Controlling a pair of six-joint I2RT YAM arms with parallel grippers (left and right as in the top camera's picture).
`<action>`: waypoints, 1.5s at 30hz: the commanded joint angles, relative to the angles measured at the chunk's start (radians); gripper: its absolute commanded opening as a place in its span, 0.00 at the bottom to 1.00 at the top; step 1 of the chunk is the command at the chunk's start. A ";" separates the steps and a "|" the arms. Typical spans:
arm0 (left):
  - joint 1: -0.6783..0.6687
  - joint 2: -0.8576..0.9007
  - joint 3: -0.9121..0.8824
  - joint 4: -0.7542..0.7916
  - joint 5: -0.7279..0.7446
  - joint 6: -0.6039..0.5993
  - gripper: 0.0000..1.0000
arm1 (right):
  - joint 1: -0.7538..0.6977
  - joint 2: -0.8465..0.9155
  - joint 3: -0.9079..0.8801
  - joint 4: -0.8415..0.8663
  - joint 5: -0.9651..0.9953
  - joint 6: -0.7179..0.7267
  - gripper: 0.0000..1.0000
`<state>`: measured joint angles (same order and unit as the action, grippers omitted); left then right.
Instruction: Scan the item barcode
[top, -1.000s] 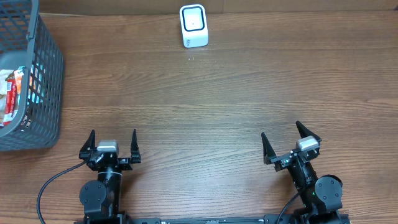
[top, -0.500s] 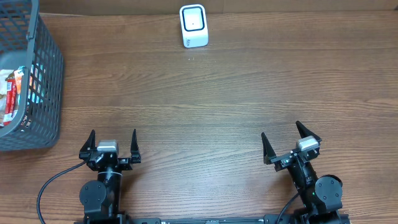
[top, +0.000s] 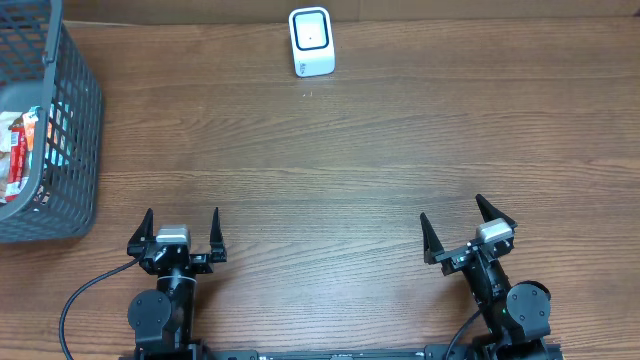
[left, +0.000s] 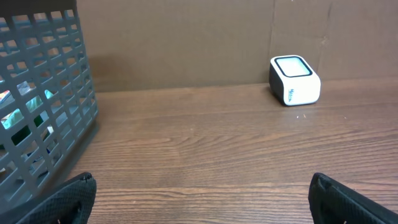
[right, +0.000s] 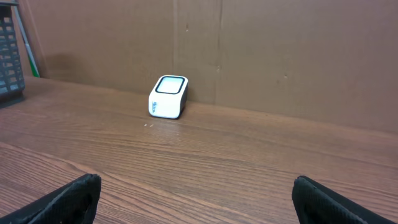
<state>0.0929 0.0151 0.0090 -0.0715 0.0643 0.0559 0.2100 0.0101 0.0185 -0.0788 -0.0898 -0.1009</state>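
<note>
A small white barcode scanner (top: 311, 42) with a dark-rimmed window stands at the far middle of the wooden table; both wrist views show the scanner (left: 295, 79) (right: 168, 96) against the brown back wall. Packaged items (top: 20, 150) in red, white and blue wrappers lie inside a grey mesh basket (top: 75, 130) at the far left. My left gripper (top: 182, 228) rests at the near left edge, open, nothing between its fingers. My right gripper (top: 466, 224) rests at the near right edge, also open and empty. Both are far from the scanner, but the left one is close to the basket.
The grey basket (left: 43, 106) fills the left of the left wrist view. A brown cardboard wall (right: 249, 50) closes off the table's far side. A black cable (top: 85, 290) loops beside the left arm's base.
</note>
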 joint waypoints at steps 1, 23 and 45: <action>-0.002 -0.011 -0.004 -0.002 0.007 0.008 1.00 | 0.003 -0.006 -0.010 0.003 -0.004 0.003 1.00; -0.002 0.008 0.004 -0.002 0.165 -0.193 1.00 | 0.003 -0.006 -0.010 0.003 -0.004 0.003 1.00; -0.002 0.259 0.348 -0.270 0.244 -0.190 1.00 | 0.003 -0.006 -0.010 0.003 -0.004 0.003 1.00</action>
<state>0.0929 0.2241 0.2684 -0.3191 0.2893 -0.1253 0.2100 0.0101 0.0185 -0.0792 -0.0902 -0.1013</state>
